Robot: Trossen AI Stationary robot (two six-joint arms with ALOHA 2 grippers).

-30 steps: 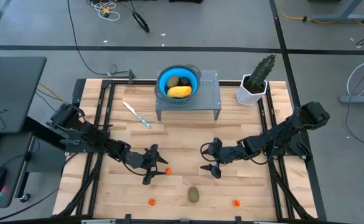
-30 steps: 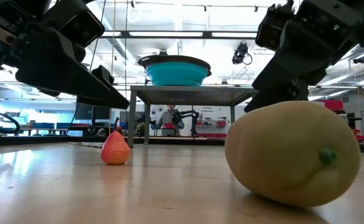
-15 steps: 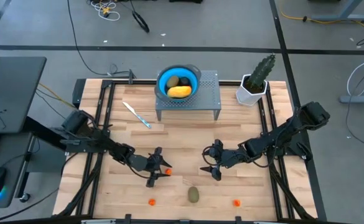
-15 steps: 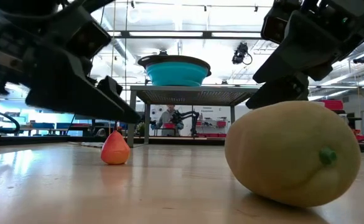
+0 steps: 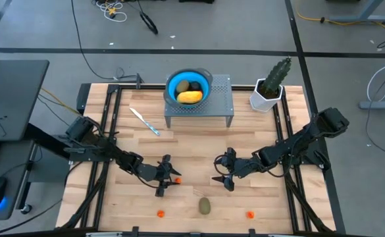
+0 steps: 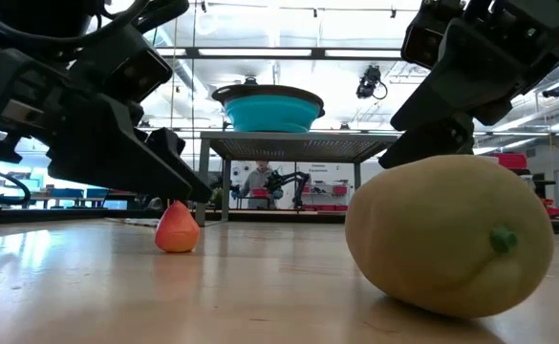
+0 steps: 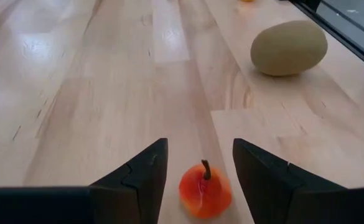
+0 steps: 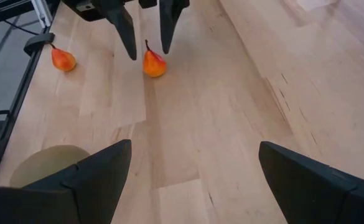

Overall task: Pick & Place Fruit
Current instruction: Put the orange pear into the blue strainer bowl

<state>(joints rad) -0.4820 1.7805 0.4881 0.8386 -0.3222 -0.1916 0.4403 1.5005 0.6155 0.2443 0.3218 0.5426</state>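
Left gripper (image 5: 168, 179) sits low over the wooden slatted table (image 5: 258, 131), left of frame centre in the high view. Its two dark fingers (image 7: 141, 177) are spread, one on each side of a small orange-red pear-shaped fruit with a dark stem (image 7: 205, 190); a gap shows on both sides, so nothing is pinched. The fruit rests on the table surface.

Right gripper (image 5: 222, 172) hovers right of centre in the high view, its fingers spread wide and holding nothing.

An olive-brown oval fruit (image 5: 205, 206) lies near the lower edge of the high view, between two more small orange-red fruits, one at lower left (image 5: 160, 213) and one at lower right (image 5: 249, 214).

A blue round bowl (image 5: 171, 85) stands on a grey metal stand (image 5: 222, 105) at upper centre and contains a yellow-orange oblong fruit (image 5: 190, 97), another olive-brown piece (image 5: 183, 86) and a dark ball (image 5: 197, 85).
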